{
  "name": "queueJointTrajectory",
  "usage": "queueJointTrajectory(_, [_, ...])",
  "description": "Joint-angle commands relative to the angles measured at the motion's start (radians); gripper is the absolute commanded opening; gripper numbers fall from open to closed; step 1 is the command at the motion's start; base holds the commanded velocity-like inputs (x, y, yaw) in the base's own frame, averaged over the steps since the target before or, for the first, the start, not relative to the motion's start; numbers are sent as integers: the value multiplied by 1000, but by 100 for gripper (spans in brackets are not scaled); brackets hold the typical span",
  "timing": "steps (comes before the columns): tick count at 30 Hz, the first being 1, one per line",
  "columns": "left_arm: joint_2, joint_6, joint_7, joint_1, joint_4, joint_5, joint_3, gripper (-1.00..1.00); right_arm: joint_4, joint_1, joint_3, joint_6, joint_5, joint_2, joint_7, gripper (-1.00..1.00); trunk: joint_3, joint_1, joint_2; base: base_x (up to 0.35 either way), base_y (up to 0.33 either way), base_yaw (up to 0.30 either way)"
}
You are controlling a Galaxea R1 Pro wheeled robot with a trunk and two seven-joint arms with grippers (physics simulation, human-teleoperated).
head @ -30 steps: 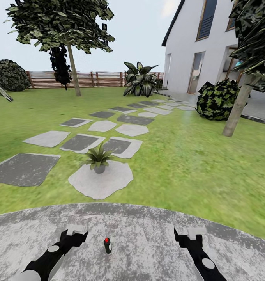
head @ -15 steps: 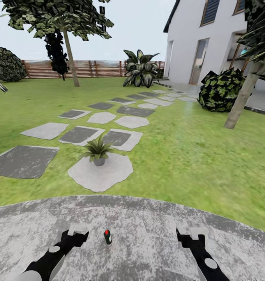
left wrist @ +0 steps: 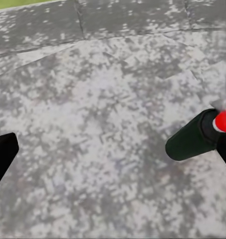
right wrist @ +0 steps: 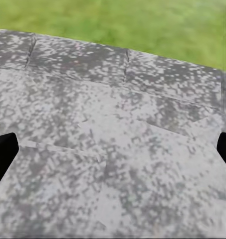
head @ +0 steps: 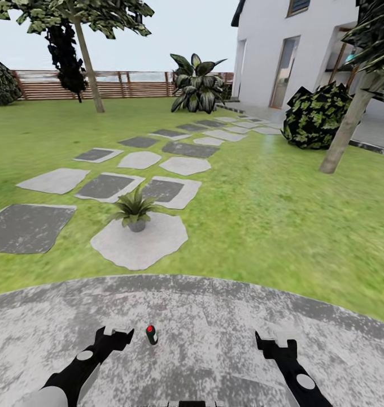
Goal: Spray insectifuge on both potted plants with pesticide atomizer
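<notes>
The little pesticide atomizer (head: 151, 334) looks light, hard and easy to tip, so the wide-open left gripper (head: 118, 330) should pinch its dark middle.

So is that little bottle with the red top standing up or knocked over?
Standing up. The bottle sits upright on the grey stone patio, red top uppermost, just beside the left gripper and not held.
</notes>
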Motion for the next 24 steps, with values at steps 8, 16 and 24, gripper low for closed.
queueJointTrajectory(8, [-3, -8, 2, 5, 7, -9, 10, 100, 1, -1, -1, -3, 0, 0, -1, 100, -31, 3, -2, 0, 0, -274])
queueJointTrajectory(16, [0, -9, 8, 13, 5, -8, 9, 100, 1, -1, -1, -3, 0, 0, -1, 100, -61, 7, -4, 0, 0, -67])
queueJointTrajectory(24, [0, -9, 10, 14, 4, -6, 19, 100, 0, -1, 0, -4, 0, 0, 1, 100, -61, 7, -4, 0, 0, -2])
